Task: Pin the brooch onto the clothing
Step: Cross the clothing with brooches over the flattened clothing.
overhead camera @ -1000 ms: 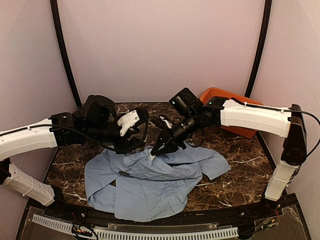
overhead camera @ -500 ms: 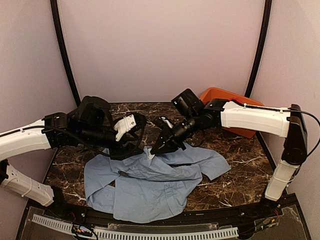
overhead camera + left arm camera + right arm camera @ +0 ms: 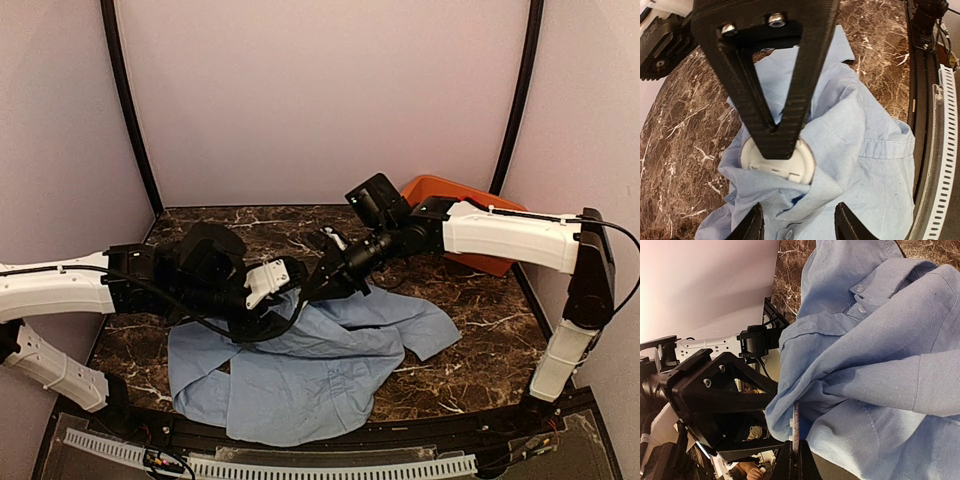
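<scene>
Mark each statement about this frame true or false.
1. The right fingers pinch a fold of the shirt. True.
2. The left fingers grip the shirt. False: they stand open, clamping nothing.
3. An orange tray sits at the back right of the table. True.
4. The shirt lies spread flat. False: it is crumpled, with one fold lifted.
5. A white disc sits at the pinched fold. True.
</scene>
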